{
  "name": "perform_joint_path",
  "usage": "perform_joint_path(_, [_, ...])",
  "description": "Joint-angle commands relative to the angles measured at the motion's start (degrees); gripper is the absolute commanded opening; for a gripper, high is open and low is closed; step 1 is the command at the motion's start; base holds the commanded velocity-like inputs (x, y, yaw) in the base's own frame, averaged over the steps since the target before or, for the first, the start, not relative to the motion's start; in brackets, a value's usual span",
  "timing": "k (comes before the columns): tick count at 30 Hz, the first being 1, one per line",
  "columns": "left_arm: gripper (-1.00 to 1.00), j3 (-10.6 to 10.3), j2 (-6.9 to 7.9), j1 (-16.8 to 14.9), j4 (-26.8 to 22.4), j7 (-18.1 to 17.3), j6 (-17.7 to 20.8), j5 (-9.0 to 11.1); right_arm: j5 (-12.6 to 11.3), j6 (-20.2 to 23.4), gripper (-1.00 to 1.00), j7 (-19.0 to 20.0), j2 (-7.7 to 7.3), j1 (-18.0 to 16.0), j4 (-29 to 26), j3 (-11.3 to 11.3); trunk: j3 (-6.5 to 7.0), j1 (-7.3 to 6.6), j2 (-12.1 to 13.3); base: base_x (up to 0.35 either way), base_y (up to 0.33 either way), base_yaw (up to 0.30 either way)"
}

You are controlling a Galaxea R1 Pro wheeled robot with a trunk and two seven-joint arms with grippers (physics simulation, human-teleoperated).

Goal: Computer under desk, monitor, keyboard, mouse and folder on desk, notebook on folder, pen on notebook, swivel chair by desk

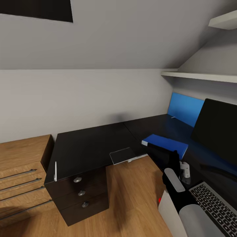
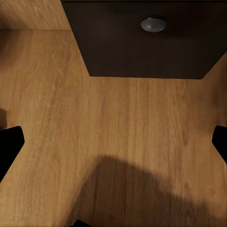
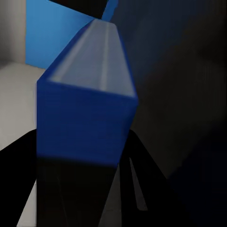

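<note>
A thick blue folder (image 1: 164, 144) hangs just over the dark L-shaped desk (image 1: 89, 148), with my right gripper (image 1: 173, 156) shut on its near end. In the right wrist view the folder (image 3: 87, 104) sits between the two black fingers (image 3: 19, 184). A white mouse (image 1: 186, 170) lies beside the arm, and the keyboard (image 1: 214, 204) is at the bottom right. The black monitor (image 1: 217, 130) stands behind them. A thin white pen (image 1: 55, 171) lies at the desk's left edge. A bright blue flat panel (image 1: 186, 108) leans against the wall. My left gripper (image 2: 113, 142) is open over the wooden floor.
A dark drawer unit with round knobs (image 1: 77, 179) stands under the desk's left end, seen close in the left wrist view (image 2: 153, 24). A wooden dresser (image 1: 19, 164) stands left of it. White shelves (image 1: 200, 76) hang over the desk. A grey sheet (image 1: 121, 154) overhangs the desk's inner corner.
</note>
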Motion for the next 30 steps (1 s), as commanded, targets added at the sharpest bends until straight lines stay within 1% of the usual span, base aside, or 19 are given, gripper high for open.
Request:
perform_joint_path(1, [1.0,-0.35,0.05,-0.05,0.0,0.31,-0.4,0.6,0.11,-0.18,-1.0,-0.56,-0.15,-0.05,-0.03,0.11,-0.24,0.22,-0.45,0.0,0.0,0.0])
perform_joint_path(4, [1.0,-0.34,0.05,-0.05,0.02,0.39,-0.37,0.67,0.15,-0.18,-1.0,-1.15,-0.57,-0.06,0.61,0.16,-0.78,0.88,-1.65,0.0,0.0,0.0])
perform_joint_path(16, [1.0,-0.34,0.05,-0.05,0.09,0.35,-0.33,0.69,0.15,-0.18,-1.0,-1.38,-0.54,-0.06,1.26,0.28,-2.94,3.52,-6.47,0.0,0.0,0.0])
perform_joint_path(30, [1.0,-0.33,0.12,-0.05,0.25,0.19,-0.32,0.62,0.15,-0.18,-1.0,-1.42,-0.43,-0.06,1.84,0.98,-2.94,3.52,-6.47,0.0,0.0,0.0])
